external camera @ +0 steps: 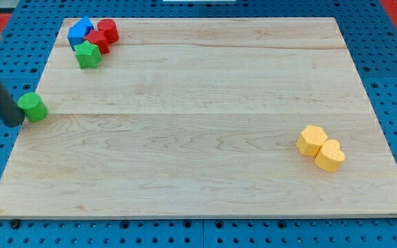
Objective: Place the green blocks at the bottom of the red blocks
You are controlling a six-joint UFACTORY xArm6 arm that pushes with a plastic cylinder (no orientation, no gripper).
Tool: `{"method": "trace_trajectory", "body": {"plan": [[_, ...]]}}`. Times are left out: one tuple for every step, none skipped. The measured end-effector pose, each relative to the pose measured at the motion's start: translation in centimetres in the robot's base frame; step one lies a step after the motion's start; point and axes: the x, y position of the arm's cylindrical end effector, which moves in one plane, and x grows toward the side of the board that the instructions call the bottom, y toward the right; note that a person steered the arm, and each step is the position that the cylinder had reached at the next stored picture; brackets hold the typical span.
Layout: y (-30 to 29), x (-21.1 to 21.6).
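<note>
A green round block (pixel 32 107) sits at the board's left edge. My tip (pixel 14 122) is just to its left, touching or nearly touching it. At the view's top left is a cluster: a red round block (pixel 107 31), a red star-like block (pixel 98 42), a blue block (pixel 80 32) and a green star-shaped block (pixel 87 55). The green star lies just below the red star, touching it, and below the blue block.
Two yellow blocks sit together at the view's right: a hexagon-like one (pixel 311 140) and a heart-shaped one (pixel 330 156). The wooden board (pixel 205 172) lies on a blue pegboard surface.
</note>
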Motion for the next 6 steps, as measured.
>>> {"method": "trace_trajectory", "body": {"plan": [[2.2,-0.5],[3.4,-2.3],[4.6,-6.2],[6.6,-9.7],[9.1,-10.9],[15.4,-7.2]]}}
